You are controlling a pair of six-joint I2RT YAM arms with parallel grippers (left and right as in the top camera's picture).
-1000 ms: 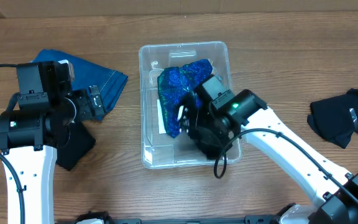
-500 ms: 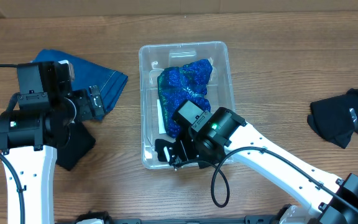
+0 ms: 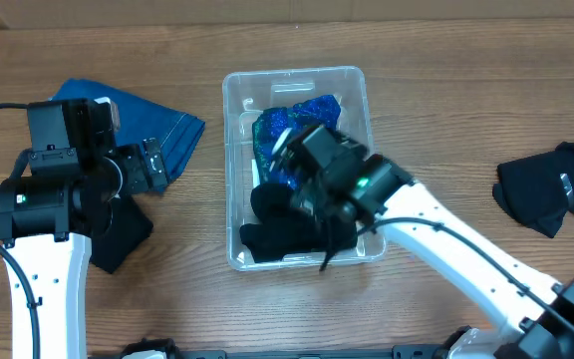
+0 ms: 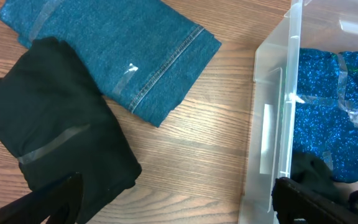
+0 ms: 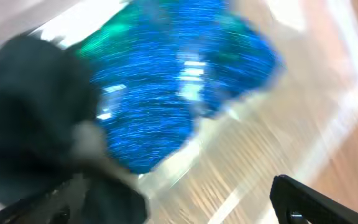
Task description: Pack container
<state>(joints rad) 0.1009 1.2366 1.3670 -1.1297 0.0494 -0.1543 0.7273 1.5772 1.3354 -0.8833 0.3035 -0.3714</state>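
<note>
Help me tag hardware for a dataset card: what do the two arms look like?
Both match: the left arm and right arm have white tubular links, black boxy joint housings, each with a small green light, and thin black cables trailing alongside. The fingers are black.

- The clear rectangular plastic bin with rounded corners (image 3: 297, 72) sits upright and open-topped on the wood, about midway between the bench's left and right edges.
- Its long sides run from the far edge toward the near edge, with a rim all the way round.
- Inside, a sparkly blue fabric bundle (image 3: 312, 112) fills the far half, and a black cloth (image 3: 267, 234) is heaped in the near half, touching it.
- In the left wrist view the see-through side wall (image 4: 269, 143) stands straight, with blue glitter showing behind it.
- The right wrist view is smeared with blur, showing blue beside black against a pale background.
</note>
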